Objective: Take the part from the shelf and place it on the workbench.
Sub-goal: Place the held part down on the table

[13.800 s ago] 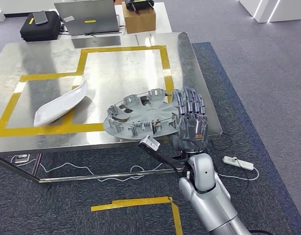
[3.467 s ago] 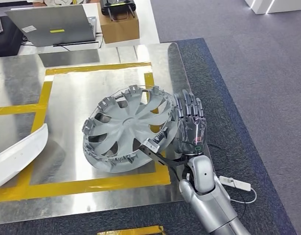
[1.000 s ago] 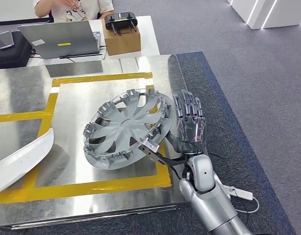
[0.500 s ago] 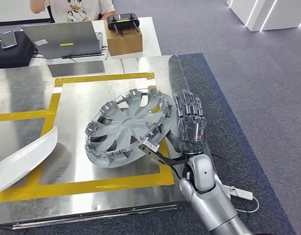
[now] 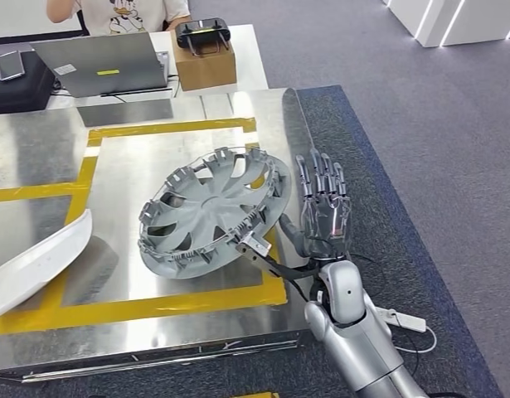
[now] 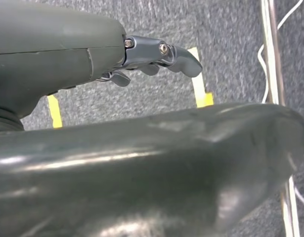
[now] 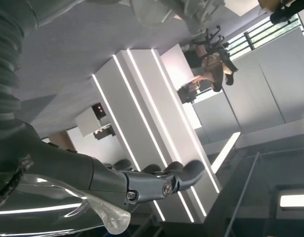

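A grey plastic wheel cover [image 5: 211,217], round with curved spokes and clips around its rim, sits tilted on the shiny metal counter [image 5: 46,149]. Its far-left edge rests on the steel, while its near-right edge is raised and held by the robot's right hand [image 5: 321,217]. The thumb is under the rim and the fingers [image 5: 319,176] stand upright beside it. Half a second ago the cover sat slightly higher; it has now sunk closer to the surface, inside the rectangle of yellow tape [image 5: 177,305]. The placing step looks nearly done, with only the release left. The left hand [image 6: 157,54] hangs over grey carpet with fingers loosely curled, holding nothing. A smooth white curved panel [image 5: 36,261] lies on the counter, well apart from the cover. Beyond are a laptop [image 5: 99,62] and a cardboard box [image 5: 205,58].
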`<state>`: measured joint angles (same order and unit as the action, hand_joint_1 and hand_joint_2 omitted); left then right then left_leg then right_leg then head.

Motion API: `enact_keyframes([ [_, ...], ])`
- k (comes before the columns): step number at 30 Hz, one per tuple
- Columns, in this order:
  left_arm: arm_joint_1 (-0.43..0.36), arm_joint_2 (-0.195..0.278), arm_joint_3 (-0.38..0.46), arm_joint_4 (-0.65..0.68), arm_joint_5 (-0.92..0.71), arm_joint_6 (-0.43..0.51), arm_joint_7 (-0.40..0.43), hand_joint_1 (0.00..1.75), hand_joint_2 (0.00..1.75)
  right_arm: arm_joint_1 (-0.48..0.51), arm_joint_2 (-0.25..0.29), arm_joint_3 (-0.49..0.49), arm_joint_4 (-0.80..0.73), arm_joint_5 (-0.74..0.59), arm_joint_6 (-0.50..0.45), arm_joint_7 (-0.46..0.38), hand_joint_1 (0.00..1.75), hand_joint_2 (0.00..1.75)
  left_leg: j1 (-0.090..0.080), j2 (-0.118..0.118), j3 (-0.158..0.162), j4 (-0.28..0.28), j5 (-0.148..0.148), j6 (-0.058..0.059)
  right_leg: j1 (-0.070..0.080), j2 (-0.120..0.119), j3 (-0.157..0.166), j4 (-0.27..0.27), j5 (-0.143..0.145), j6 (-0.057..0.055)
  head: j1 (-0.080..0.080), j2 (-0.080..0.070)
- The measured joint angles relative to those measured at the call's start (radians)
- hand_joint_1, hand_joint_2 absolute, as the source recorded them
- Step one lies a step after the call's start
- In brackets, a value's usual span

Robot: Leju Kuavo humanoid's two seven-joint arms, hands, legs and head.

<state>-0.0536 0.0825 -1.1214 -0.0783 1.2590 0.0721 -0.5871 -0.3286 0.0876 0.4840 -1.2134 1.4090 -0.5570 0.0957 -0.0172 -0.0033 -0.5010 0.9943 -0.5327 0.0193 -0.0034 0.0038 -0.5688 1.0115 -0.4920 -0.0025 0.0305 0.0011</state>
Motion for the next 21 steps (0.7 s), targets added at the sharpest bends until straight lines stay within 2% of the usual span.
enact_keyframes([
  [2,-0.001,0.0,0.0,0.0,0.0,0.0,0.0,0.0,0.0,-0.002,0.002,0.0,-0.002,0.0,0.0,0.0,0.0,1.75,0.002,0.001,-0.024,0.047,-0.036,-0.016,-0.006,0.0,0.001,-0.016,-0.001,-0.011,-0.003,0.0],
  [5,0.0,0.001,0.0,0.0,0.0,0.0,0.0,0.0,0.0,-0.002,0.004,0.0,-0.003,0.0,0.0,0.0,0.0,1.75,0.014,0.001,-0.108,0.235,-0.125,-0.035,-0.007,-0.003,-0.001,-0.017,0.002,-0.015,-0.005,0.0],
  [6,0.0,0.001,0.0,0.0,0.0,0.0,0.0,0.0,0.0,-0.001,0.004,0.0,-0.003,0.0,0.0,0.0,0.0,1.75,0.018,0.001,-0.128,0.278,-0.132,-0.039,-0.007,-0.004,-0.001,-0.016,0.003,-0.015,-0.005,0.0],
  [7,0.001,0.0,0.0,0.0,0.0,0.0,0.0,0.0,0.0,-0.001,0.004,0.0,-0.003,0.0,0.0,0.0,0.0,1.75,0.022,0.001,-0.132,0.285,-0.118,-0.042,-0.007,-0.004,-0.001,-0.015,0.003,-0.015,-0.005,0.0],
  [8,0.002,0.0,0.0,0.0,0.0,0.0,0.0,0.0,0.0,-0.001,0.004,0.0,-0.003,0.0,0.0,0.0,0.0,1.75,0.025,0.001,-0.117,0.248,-0.082,-0.043,-0.007,-0.004,0.0,-0.014,0.003,-0.014,-0.005,0.0],
  [9,0.001,0.001,0.0,0.0,0.0,0.0,0.0,0.0,0.0,-0.002,0.004,0.0,-0.003,0.0,0.0,0.0,0.0,1.75,0.028,0.001,-0.088,0.183,-0.038,-0.044,-0.007,-0.004,0.001,-0.014,0.003,-0.013,-0.005,0.0],
  [11,0.001,0.002,0.0,0.0,0.0,0.0,0.0,0.0,0.0,-0.003,0.005,0.0,-0.004,0.0,0.0,0.0,0.0,1.75,0.027,0.0,-0.031,0.059,0.018,-0.038,-0.005,-0.004,0.002,-0.012,0.004,-0.006,-0.005,0.0],
  [13,0.0,0.003,0.0,0.0,0.0,0.0,0.0,0.0,0.0,-0.003,0.006,0.0,-0.004,0.0,0.0,0.0,0.0,1.75,0.024,-0.001,-0.013,0.011,0.023,-0.029,-0.002,-0.003,-0.004,-0.01,0.006,0.003,-0.004,0.0],
  [17,0.001,0.002,0.0,0.0,0.0,0.0,0.0,0.0,0.0,-0.003,0.006,0.0,-0.004,0.0,0.0,0.0,0.0,1.75,0.023,-0.002,-0.019,-0.005,0.024,-0.023,-0.001,-0.004,-0.012,-0.011,0.015,-0.017,0.0,0.0],
  [21,0.001,0.002,0.0,0.0,0.0,0.0,0.0,0.0,0.0,-0.003,0.006,0.0,-0.004,0.0,0.0,0.0,0.0,1.75,0.017,-0.001,-0.023,-0.004,0.029,-0.014,-0.006,-0.003,-0.011,-0.021,0.025,-0.001,0.0,0.0],
])
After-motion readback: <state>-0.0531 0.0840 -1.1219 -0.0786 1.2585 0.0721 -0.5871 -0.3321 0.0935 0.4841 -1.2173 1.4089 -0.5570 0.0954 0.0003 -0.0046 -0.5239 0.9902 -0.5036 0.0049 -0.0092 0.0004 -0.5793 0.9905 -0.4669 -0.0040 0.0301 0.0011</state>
